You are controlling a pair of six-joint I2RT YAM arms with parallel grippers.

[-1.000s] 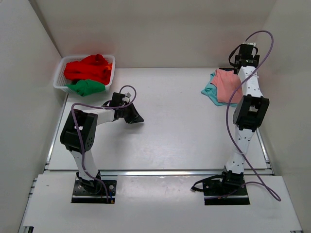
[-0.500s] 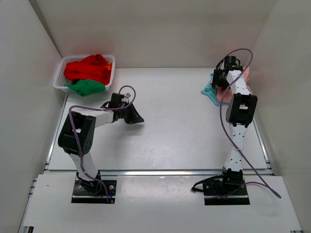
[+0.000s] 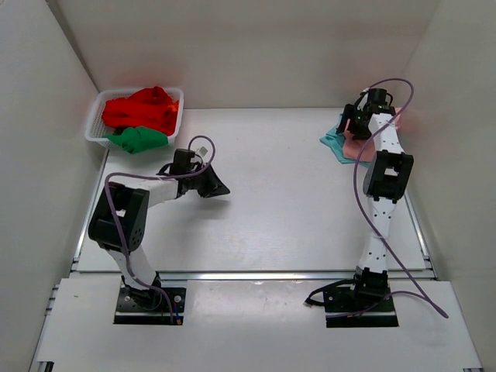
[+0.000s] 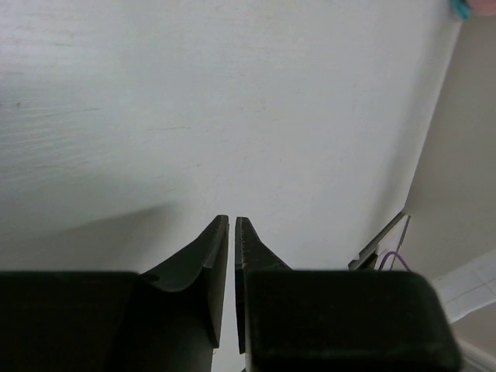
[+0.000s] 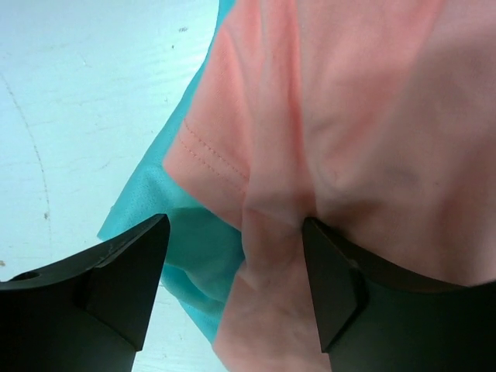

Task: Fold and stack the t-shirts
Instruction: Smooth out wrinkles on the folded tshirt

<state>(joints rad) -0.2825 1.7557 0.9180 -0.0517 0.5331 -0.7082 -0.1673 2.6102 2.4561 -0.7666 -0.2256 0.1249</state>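
You are hovering the open, empty right end effector [image 5: 232,232] over the pink shirt [image 5: 349,116] atop the teal shirt [image 5: 194,256], far right of the basket [image 3: 94,118], likely finishing that stack; the next move probably calls for fetching the basket's red shirt [image 3: 139,108].

Soft matt cloth: salmon-pink t-shirt [image 5: 349,116]; smooth matt surface: table [image 3: 294,201].

We saw a white table [image 3: 271,209]. A basket [image 3: 94,126] sat in its far left corner. A teal shirt [image 3: 332,142] lay far right.
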